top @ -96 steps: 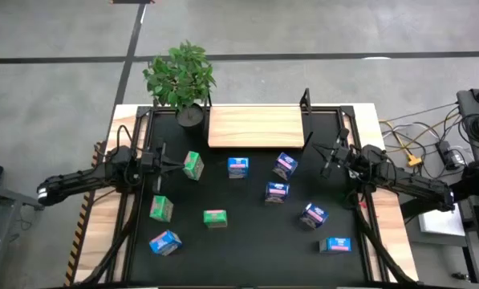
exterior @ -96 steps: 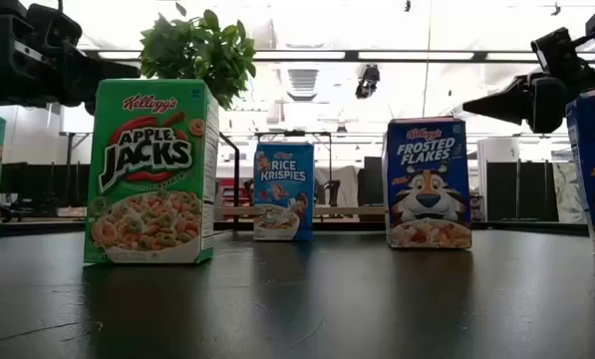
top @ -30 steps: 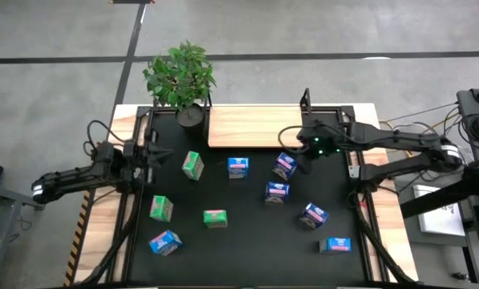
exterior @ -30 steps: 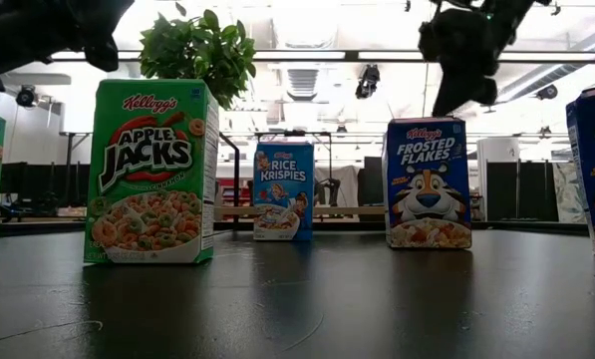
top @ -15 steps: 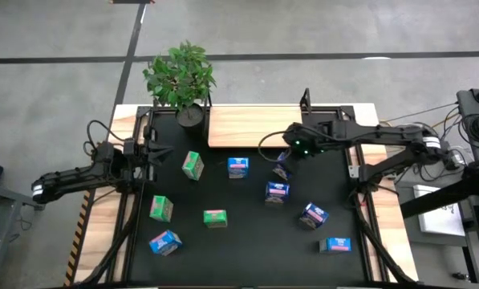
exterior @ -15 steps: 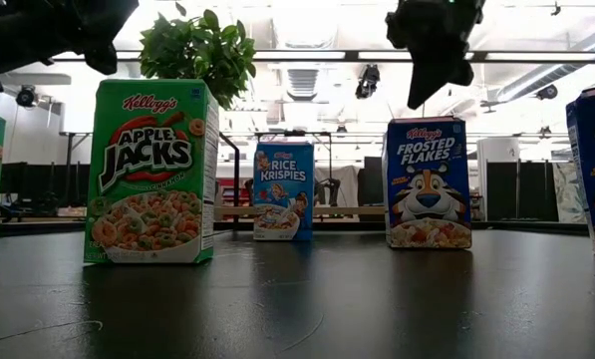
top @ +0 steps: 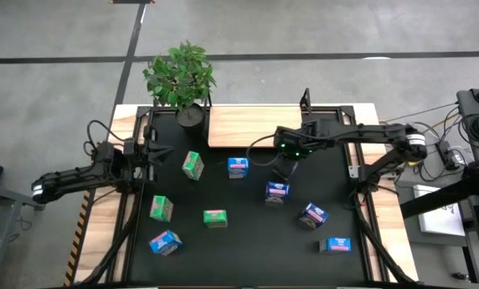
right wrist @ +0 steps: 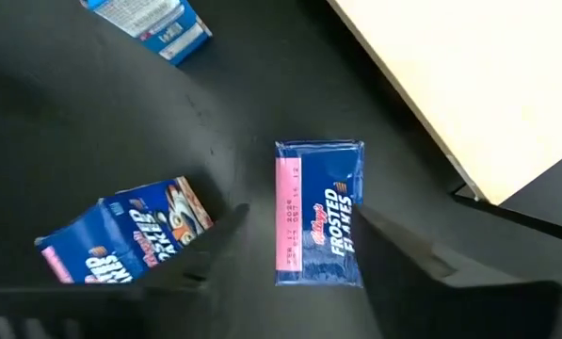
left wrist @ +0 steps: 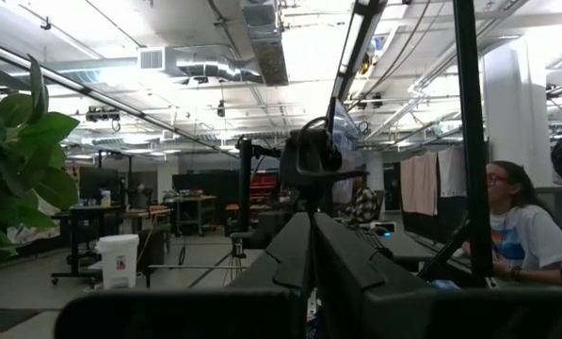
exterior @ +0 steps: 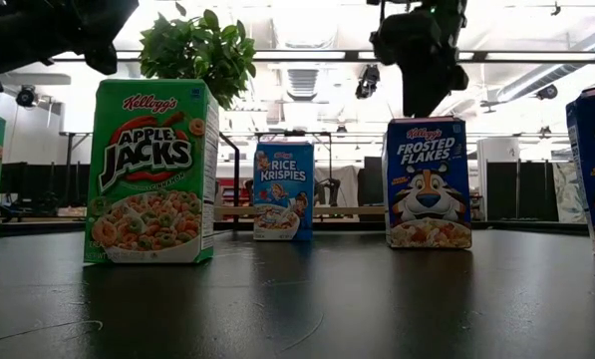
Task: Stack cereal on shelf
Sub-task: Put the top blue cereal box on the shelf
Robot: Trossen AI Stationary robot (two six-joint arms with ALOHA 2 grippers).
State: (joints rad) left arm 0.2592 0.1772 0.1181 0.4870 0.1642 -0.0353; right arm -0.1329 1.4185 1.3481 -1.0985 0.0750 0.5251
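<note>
Small cereal cartons stand scattered on the black mat (top: 247, 241): three green ones (top: 193, 165) (top: 161, 209) (top: 215, 217) and several blue ones (top: 238, 167) (top: 277, 192). The pale wood shelf (top: 255, 127) lies bare at the mat's far edge. My right gripper (right wrist: 313, 250) hangs open, pointing down just above an upright blue Frosted Flakes carton (right wrist: 318, 212) (exterior: 427, 184), one finger on either side of it without touching. My left gripper (top: 160, 154) waits shut above the mat's left edge, level, near the green carton.
A potted plant (top: 181, 76) stands at the shelf's left end. Another blue carton (right wrist: 120, 235) stands close beside the one under my right gripper. More blue cartons (top: 314, 215) (top: 336, 245) (top: 165, 242) stand nearer the front. A small black stand (top: 306, 99) is by the shelf's right end.
My right gripper has swung from the mat's right side toward the left, over the blue Frosted Flakes carton near the shelf, tipped to point down, sunk toward the carton's top and opened. No carton has moved.
</note>
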